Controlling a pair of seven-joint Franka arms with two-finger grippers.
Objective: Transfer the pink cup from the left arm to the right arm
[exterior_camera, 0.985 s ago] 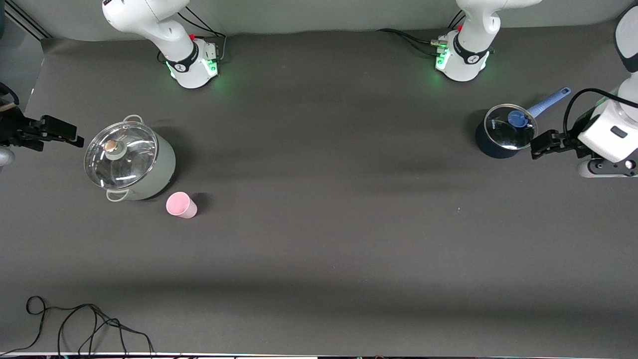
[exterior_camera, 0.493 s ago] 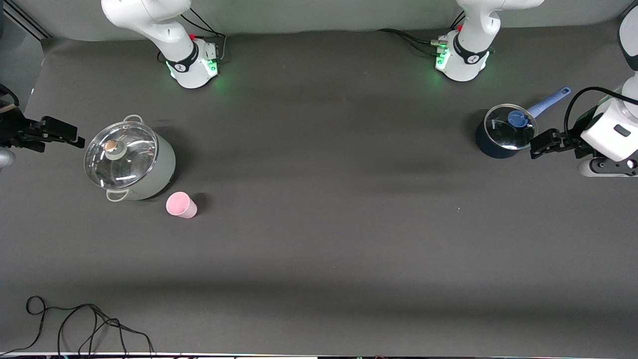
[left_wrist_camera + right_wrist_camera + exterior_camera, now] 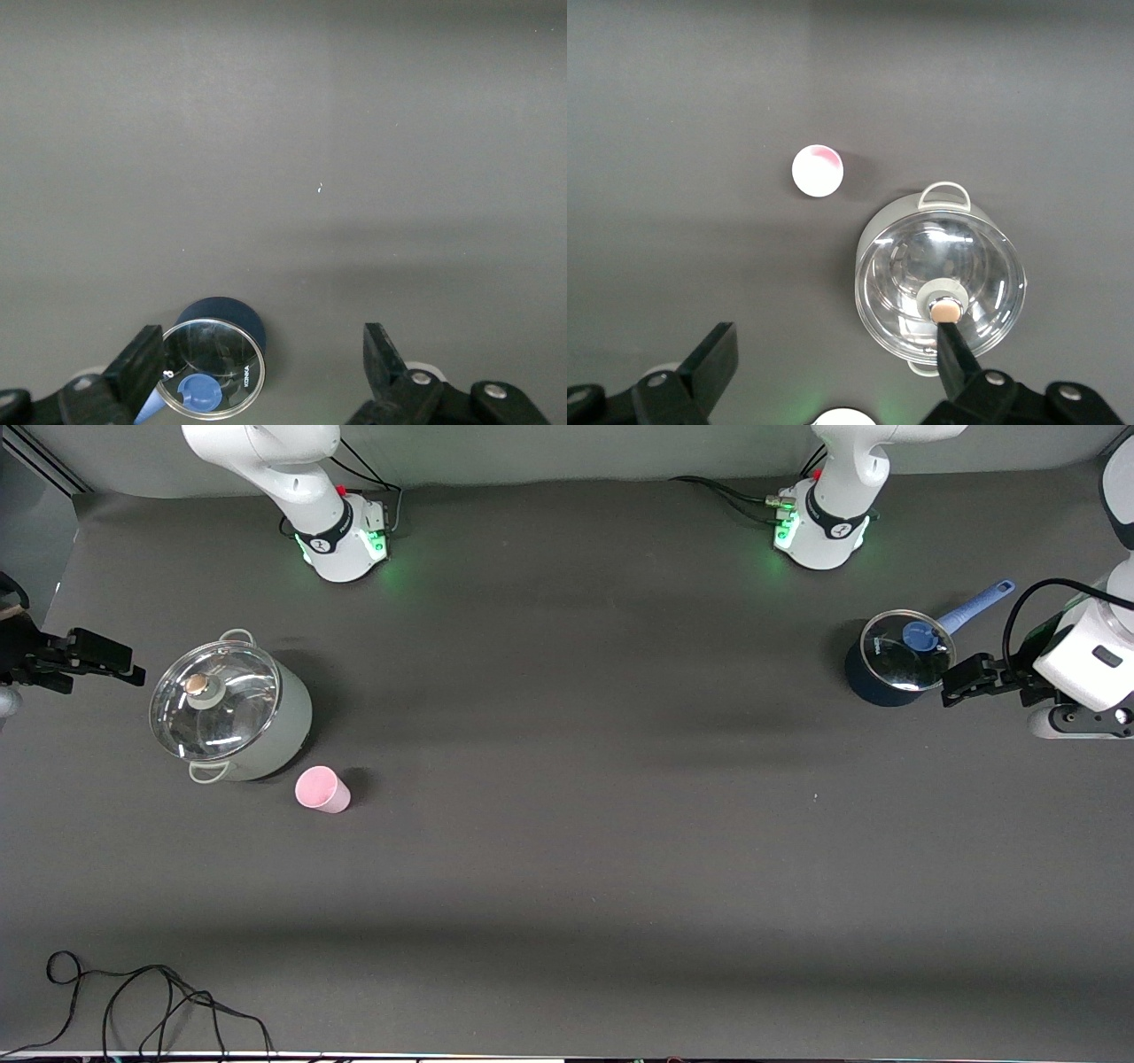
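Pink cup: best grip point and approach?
Probably the side wall just below the rim, coming from above or from the open table side. The cup stands upright, tapered, no handle, mouth up. The pot sits close beside it toward the right arm's end, so keep the fingers away from that flank.

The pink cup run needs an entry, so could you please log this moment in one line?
pink cup: upright on table beside lidded grey pot, untouched | left gripper: open, beside blue saucepan | right gripper: open, near grey pot
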